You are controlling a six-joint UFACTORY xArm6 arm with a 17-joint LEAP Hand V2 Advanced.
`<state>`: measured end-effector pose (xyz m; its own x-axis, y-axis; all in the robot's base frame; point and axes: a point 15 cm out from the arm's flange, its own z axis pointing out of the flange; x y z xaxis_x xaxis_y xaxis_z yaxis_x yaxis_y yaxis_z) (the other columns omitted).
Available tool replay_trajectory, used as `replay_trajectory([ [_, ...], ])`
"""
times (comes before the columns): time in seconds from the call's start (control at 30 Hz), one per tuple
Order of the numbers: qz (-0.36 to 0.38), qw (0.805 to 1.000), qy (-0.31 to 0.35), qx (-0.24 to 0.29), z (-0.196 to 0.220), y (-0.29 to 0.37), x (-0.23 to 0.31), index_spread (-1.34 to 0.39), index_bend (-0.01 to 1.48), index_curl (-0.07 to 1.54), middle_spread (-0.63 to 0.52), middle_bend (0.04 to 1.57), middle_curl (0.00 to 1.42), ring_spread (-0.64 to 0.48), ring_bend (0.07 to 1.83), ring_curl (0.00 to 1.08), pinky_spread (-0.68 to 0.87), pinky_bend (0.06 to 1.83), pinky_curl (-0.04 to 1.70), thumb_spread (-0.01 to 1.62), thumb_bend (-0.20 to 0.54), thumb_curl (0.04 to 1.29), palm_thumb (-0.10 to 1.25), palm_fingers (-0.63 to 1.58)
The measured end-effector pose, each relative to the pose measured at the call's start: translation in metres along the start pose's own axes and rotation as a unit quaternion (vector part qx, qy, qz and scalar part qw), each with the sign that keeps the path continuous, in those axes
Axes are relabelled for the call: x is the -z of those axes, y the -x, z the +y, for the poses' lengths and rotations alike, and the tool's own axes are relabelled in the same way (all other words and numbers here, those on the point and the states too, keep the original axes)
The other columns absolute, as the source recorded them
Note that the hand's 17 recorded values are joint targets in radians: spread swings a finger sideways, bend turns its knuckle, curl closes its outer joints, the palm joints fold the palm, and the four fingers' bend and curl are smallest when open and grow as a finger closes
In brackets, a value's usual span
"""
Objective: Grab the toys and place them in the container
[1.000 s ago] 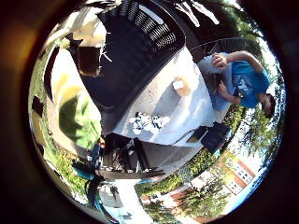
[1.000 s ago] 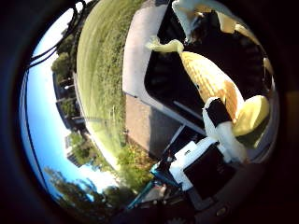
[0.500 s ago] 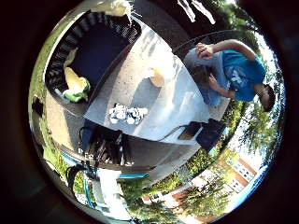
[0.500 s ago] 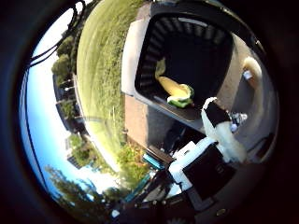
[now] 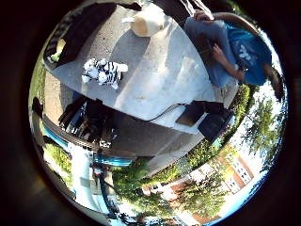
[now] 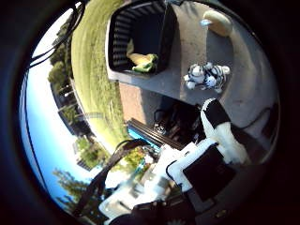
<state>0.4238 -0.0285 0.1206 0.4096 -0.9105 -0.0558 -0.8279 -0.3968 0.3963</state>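
Note:
A black slatted container stands on a grey table. A yellow and green corn toy lies inside it. A black and white zebra toy lies on the table beside the container, and it also shows in the thumb side view. A cream toy lies farther along the table. My hand is high above the table, away from all of them. One white and black finger reaches into the thumb side view, relaxed, with nothing on it.
A person in a blue shirt sits at the table's far side. Black boxes sit at one table edge and black gear at another. A lawn lies beyond the container.
The corn toy, close to the palm a second ago, now lies in the container. The hand has pulled back and up, so container and table look smaller.

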Motion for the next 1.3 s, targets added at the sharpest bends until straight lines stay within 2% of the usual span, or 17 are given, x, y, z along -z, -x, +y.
replay_trajectory([
  [0.17, 0.002, 1.000, -0.011, -0.005, 0.001, -0.013, -0.060, -0.30, 0.17, 0.31, 0.07, 0.17, 0.30, 0.28, 0.32, 0.30, 0.42, 0.29, 0.35, 1.13, -0.033, 0.51, 0.80, 0.02],
  [0.4, -0.027, 0.999, 0.036, -0.001, -0.009, -0.004, -0.139, -0.26, 0.15, 0.27, 0.08, 0.17, 0.31, 0.28, 0.33, 0.31, 0.42, 0.32, 0.35, 1.13, -0.034, 0.46, 0.74, 0.01],
  [0.67, -0.040, 0.996, 0.081, -0.018, -0.017, 0.011, -0.201, -0.10, 0.18, 0.29, 0.11, 0.15, 0.29, 0.30, 0.32, 0.31, 0.43, 0.37, 0.34, 1.13, -0.032, 0.42, 0.70, 0.08],
  [0.77, -0.031, 0.996, 0.084, -0.013, -0.034, 0.014, -0.210, -0.06, 0.15, 0.28, 0.10, 0.17, 0.29, 0.29, 0.38, 0.32, 0.43, 0.43, 0.34, 1.13, -0.028, 0.41, 0.70, 0.20],
  [0.87, -0.026, 0.996, 0.087, -0.004, -0.038, 0.021, -0.213, -0.06, 0.15, 0.27, 0.04, 0.21, 0.31, 0.29, 0.50, 0.34, 0.44, 0.52, 0.35, 1.12, -0.027, 0.40, 0.71, 0.46],
  [0.97, -0.022, 0.996, 0.091, 0.004, -0.039, 0.026, -0.213, -0.16, 0.13, 0.25, -0.04, 0.38, 0.37, 0.22, 0.71, 0.40, 0.44, 0.67, 0.39, 1.11, -0.020, 0.40, 0.74, 0.94],
  [1.03, -0.019, 0.995, 0.093, 0.007, -0.039, 0.026, -0.213, -0.22, 0.10, 0.23, -0.07, 0.53, 0.44, 0.18, 0.85, 0.46, 0.44, 0.74, 0.44, 1.10, -0.016, 0.41, 0.76, 1.06],
  [1.17, -0.019, 0.996, 0.092, 0.009, -0.040, 0.026, -0.213, -0.33, 0.14, 0.20, -0.11, 0.79, 0.59, 0.10, 1.12, 0.60, 0.42, 0.81, 0.55, 1.09, -0.015, 0.43, 0.81, 1.05],
  [1.3, -0.019, 0.996, 0.084, 0.004, -0.042, 0.023, -0.209, -0.48, 0.21, 0.15, -0.16, 0.96, 0.72, 0.02, 1.25, 0.69, 0.39, 1.00, 0.70, 1.06, 0.006, 0.48, 0.92, 1.02],
])
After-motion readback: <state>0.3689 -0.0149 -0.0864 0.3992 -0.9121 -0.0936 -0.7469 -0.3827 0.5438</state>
